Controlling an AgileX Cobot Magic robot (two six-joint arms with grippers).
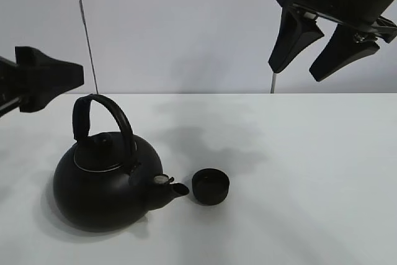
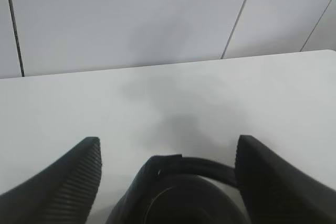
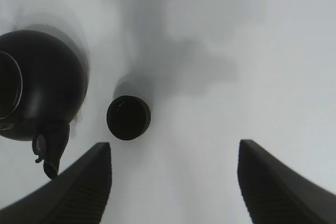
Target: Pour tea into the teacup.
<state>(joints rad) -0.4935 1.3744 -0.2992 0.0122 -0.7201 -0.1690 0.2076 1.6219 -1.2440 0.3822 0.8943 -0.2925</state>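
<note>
The big round black kettle (image 1: 99, 184) stands on the white table at front left, its arched handle (image 1: 102, 119) upright and its spout pointing right. The small matte-black teacup (image 1: 210, 187) stands on the table just right of the spout, close to it but apart. My left gripper (image 1: 49, 79) hovers above and left of the kettle. In the left wrist view it (image 2: 168, 141) is open, with the kettle handle (image 2: 184, 167) below between the fingers. My right gripper (image 1: 296, 71) is open and empty, high at the upper right. The right wrist view shows the teacup (image 3: 128, 117) and kettle (image 3: 42, 85) far below.
The white table (image 1: 310, 172) stretches to the right of the cup and behind it. A pale panelled wall (image 1: 186, 23) stands at the back. Shadows of the arms lie on the table behind the cup.
</note>
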